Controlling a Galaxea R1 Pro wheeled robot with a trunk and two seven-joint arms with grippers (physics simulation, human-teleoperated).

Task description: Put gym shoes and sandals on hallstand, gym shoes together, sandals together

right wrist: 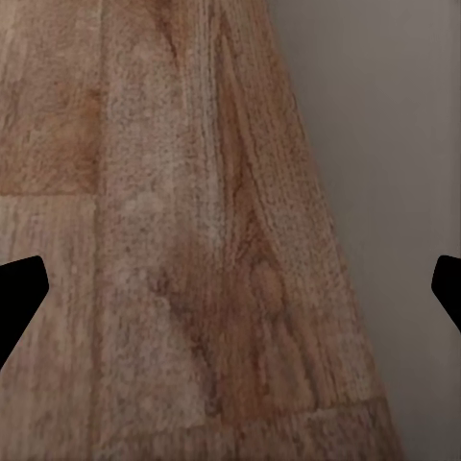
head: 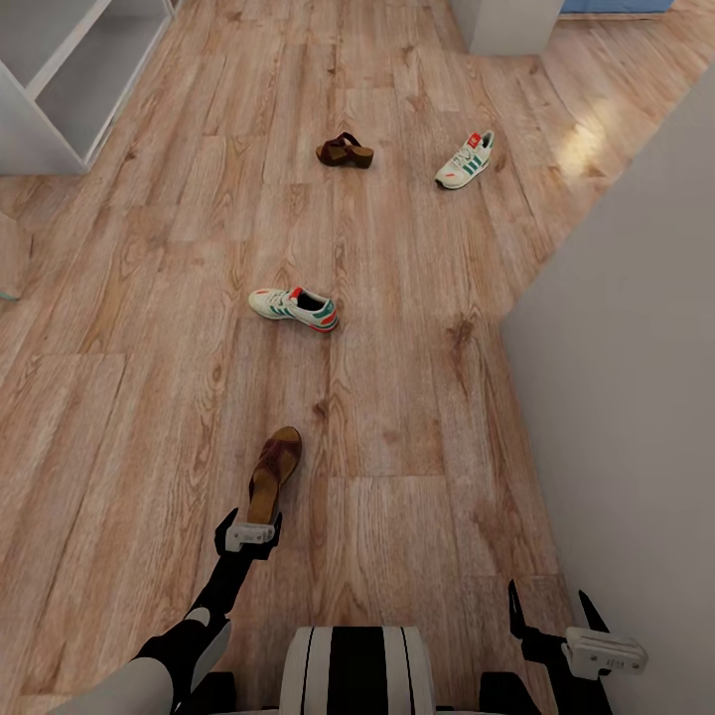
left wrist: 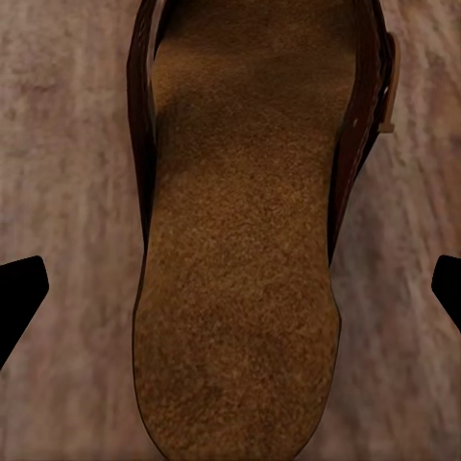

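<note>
One brown sandal (head: 275,467) lies on the corridor floor (head: 397,397) just ahead of me. My left gripper (head: 252,520) hovers open over its heel. In the left wrist view the tan footbed of that sandal (left wrist: 240,240) lies between the spread fingertips (left wrist: 19,298) of the left gripper (left wrist: 230,293). A gym shoe (head: 294,308) lies farther ahead. The other sandal (head: 345,152) and the other gym shoe (head: 465,161) lie beyond it. The hallstand (head: 60,89) stands at the far left. My right gripper (head: 549,601) (right wrist: 230,293) is open and empty over bare floor (right wrist: 173,240).
A grey wall (head: 636,397) runs close along my right side and shows beside the right gripper as the wall (right wrist: 384,144). A white block (head: 501,25) stands at the far end. A pale object (head: 10,258) pokes in at the left edge.
</note>
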